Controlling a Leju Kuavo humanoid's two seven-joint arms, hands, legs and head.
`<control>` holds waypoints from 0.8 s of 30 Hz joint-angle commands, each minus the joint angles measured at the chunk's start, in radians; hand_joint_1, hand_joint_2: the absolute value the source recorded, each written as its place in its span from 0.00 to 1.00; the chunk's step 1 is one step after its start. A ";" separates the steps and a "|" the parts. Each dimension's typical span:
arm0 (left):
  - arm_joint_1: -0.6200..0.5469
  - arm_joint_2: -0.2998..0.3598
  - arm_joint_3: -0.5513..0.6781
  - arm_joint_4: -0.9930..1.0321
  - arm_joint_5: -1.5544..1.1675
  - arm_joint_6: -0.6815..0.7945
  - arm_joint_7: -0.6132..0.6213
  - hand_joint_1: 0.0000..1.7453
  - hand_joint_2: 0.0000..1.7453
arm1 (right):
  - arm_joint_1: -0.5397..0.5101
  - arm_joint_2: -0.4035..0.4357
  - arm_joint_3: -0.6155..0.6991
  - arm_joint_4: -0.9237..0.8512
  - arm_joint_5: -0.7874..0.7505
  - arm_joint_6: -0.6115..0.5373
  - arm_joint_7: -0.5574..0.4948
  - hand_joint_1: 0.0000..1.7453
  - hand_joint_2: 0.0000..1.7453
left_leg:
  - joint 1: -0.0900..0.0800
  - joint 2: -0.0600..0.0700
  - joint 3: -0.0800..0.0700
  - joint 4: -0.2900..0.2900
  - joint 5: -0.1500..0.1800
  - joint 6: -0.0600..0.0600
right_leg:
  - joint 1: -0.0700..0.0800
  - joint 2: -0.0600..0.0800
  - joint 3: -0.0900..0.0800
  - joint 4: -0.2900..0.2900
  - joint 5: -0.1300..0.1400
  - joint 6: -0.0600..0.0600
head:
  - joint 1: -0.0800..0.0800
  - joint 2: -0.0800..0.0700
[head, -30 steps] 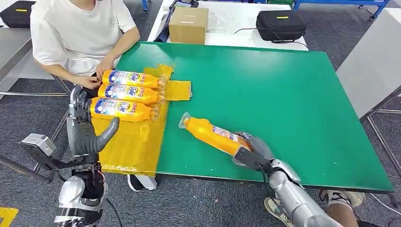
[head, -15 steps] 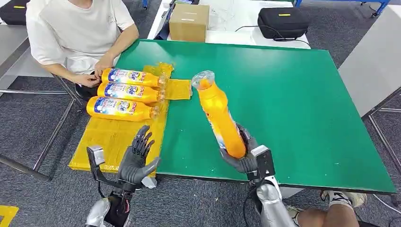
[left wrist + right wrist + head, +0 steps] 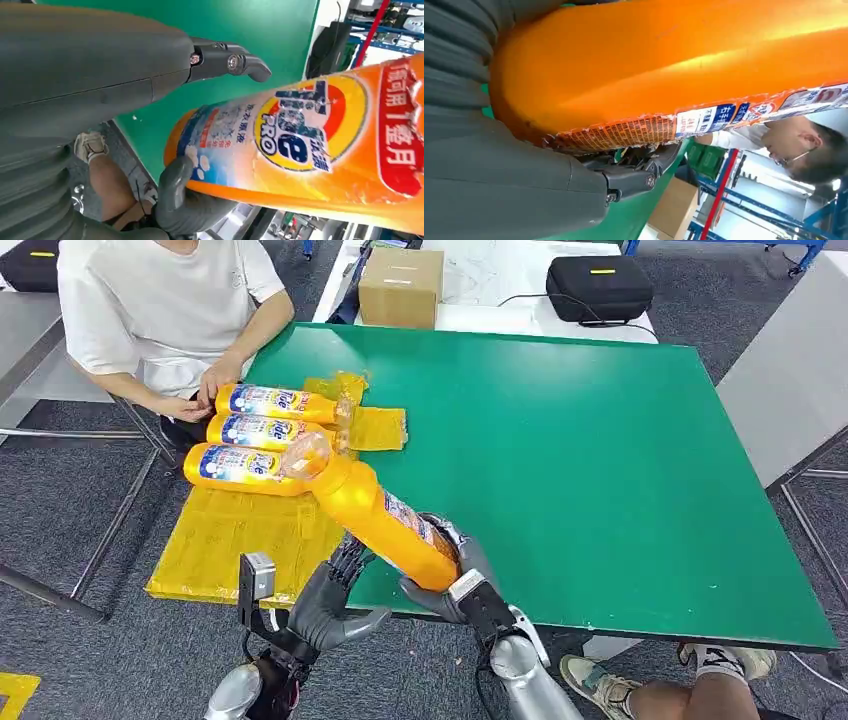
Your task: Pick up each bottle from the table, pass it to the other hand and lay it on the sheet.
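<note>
From the head view, the right hand (image 3: 450,580) grips the base of an orange bottle (image 3: 375,515), raised and tilted over the near edge of the green surface (image 3: 600,460), its clear cap toward three bottles (image 3: 262,432) lying on the crinkled yellow sheet (image 3: 250,530). The left hand (image 3: 330,600) is spread open just beside it. The left wrist view shows the bottle's glossy label (image 3: 300,130).

— What sort of place is this?
— A lab or workshop test room. Grey carpet floor (image 3: 60,490), a green work table (image 3: 620,460) mid-frame.
— Anything else?
— At the top, a white bench (image 3: 490,285) with a cardboard box (image 3: 400,288) and a black equipment case (image 3: 597,288); blue metal racking (image 3: 724,200) in the right wrist view.
</note>
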 commanded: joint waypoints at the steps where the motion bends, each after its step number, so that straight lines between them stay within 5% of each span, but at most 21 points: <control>1: -0.046 -0.019 -0.021 -0.010 -0.051 0.102 -0.029 0.00 1.00 | -0.050 0.002 0.328 0.151 0.037 -0.090 -0.002 1.00 1.00 | 0.001 0.003 0.004 0.000 -0.003 -0.001 | 0.001 0.003 0.004 0.000 -0.001 -0.002 | 0.000 0.000; 6: -0.066 -0.036 -0.039 -0.026 -0.018 0.120 -0.027 0.00 1.00 | -0.052 -0.010 0.445 0.153 0.009 -0.134 -0.002 1.00 1.00 | 0.001 0.000 0.003 0.000 -0.001 -0.001 | 0.001 0.000 0.002 0.000 -0.001 -0.001 | -0.001 0.000; 18: -0.094 -0.039 -0.025 -0.100 0.134 0.050 -0.054 0.00 1.00 | -0.064 -0.005 0.481 0.198 -0.015 -0.106 -0.002 1.00 1.00 | 0.001 -0.001 0.003 0.000 -0.002 -0.001 | 0.001 -0.003 0.003 0.000 -0.002 -0.001 | -0.001 0.000; 19: -0.099 -0.039 -0.026 -0.104 0.136 0.049 -0.052 0.08 1.00 | -0.064 -0.007 0.481 0.202 -0.017 -0.106 -0.002 1.00 1.00 | 0.001 -0.001 0.002 0.000 -0.001 -0.001 | 0.001 -0.003 0.001 -0.001 -0.001 -0.001 | 0.000 0.000; 20: -0.101 -0.039 -0.032 -0.102 0.151 0.037 -0.045 0.88 1.00 | -0.065 -0.010 0.481 0.204 -0.021 -0.104 -0.002 1.00 1.00 | 0.001 -0.002 0.004 0.000 -0.002 -0.001 | 0.002 -0.004 0.004 -0.001 -0.003 -0.002 | -0.001 0.000; 21: -0.100 -0.038 -0.035 -0.103 0.168 0.019 -0.049 1.00 1.00 | -0.068 -0.010 0.479 0.205 -0.029 -0.097 -0.002 1.00 1.00 | 0.002 -0.004 0.006 0.000 -0.003 -0.002 | 0.002 -0.005 0.007 0.000 -0.005 -0.002 | 0.000 0.000; 22: -0.099 -0.034 -0.041 -0.107 0.171 0.001 -0.063 1.00 1.00 | -0.069 -0.011 0.476 0.205 -0.038 -0.089 -0.002 1.00 1.00 | 0.002 -0.004 0.007 0.001 -0.004 -0.002 | 0.002 -0.005 0.008 0.000 -0.005 -0.003 | 0.000 0.000; 23: -0.098 -0.035 -0.047 -0.112 0.191 -0.034 -0.082 1.00 1.00 | -0.071 -0.011 0.475 0.209 -0.036 -0.088 -0.002 0.88 1.00 | 0.001 -0.002 0.002 0.000 -0.001 -0.001 | 0.001 -0.003 0.002 -0.001 -0.002 -0.001 | -0.001 0.000; 24: -0.097 -0.031 -0.053 -0.117 0.194 -0.049 -0.085 1.00 1.00 | -0.069 -0.007 0.467 0.218 -0.038 -0.088 -0.002 0.19 1.00 | 0.001 -0.003 0.006 0.000 -0.002 -0.002 | 0.002 -0.005 0.006 -0.001 -0.004 -0.002 | -0.001 0.000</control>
